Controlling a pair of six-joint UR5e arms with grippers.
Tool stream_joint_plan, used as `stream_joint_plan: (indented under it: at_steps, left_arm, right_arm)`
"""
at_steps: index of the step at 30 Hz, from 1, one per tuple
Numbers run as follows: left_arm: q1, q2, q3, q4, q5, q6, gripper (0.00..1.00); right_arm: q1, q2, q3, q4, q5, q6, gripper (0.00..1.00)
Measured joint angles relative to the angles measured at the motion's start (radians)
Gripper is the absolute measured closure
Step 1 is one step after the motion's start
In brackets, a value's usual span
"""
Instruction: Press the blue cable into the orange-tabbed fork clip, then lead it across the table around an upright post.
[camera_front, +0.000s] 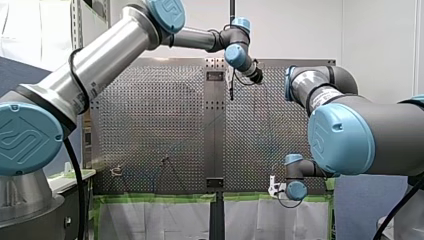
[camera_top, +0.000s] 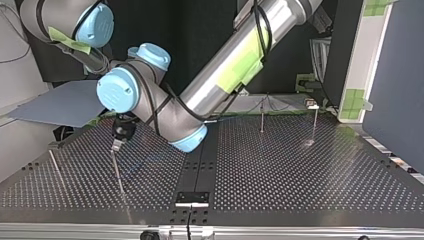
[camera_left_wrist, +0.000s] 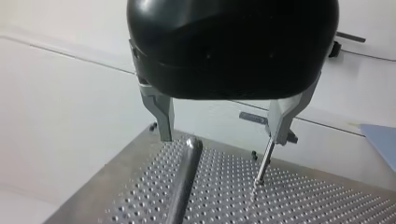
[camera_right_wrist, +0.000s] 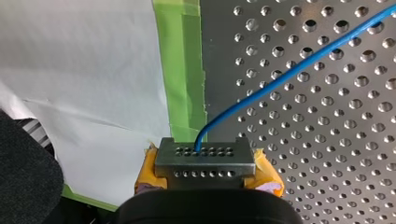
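The blue cable (camera_right_wrist: 289, 70) runs over the perforated table and ends between my right gripper's (camera_right_wrist: 204, 151) fingers, which have yellow pads and are shut on it. That gripper (camera_front: 274, 186) sits low at the table's green-taped edge. My left gripper (camera_left_wrist: 222, 139), black with metal fingers, hangs open above an upright post (camera_left_wrist: 184, 182), whose top stands just inside one finger. A thinner post (camera_left_wrist: 262, 163) stands ahead of the other finger. In the top view my left gripper (camera_top: 119, 134) hovers over that post (camera_top: 118, 172) at the view's left. A small clip (camera_front: 116, 171) sits near the front view's lower left.
More upright posts stand at the top view's left (camera_top: 56, 167) and far right (camera_top: 261, 117), (camera_top: 314, 125). Green tape (camera_right_wrist: 182, 70) and white sheeting line the table edge by my right gripper. My left arm's elbow (camera_top: 190, 135) is raised high above the table.
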Motion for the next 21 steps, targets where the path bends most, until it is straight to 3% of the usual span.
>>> stream_joint_plan:
  at_steps: [21]
  left_arm:
    - [-0.017,0.005,-0.003,0.002,-0.04,0.018,0.0]
  right_arm:
    - [0.0,0.0,0.0,0.009,0.0,0.0,0.99]
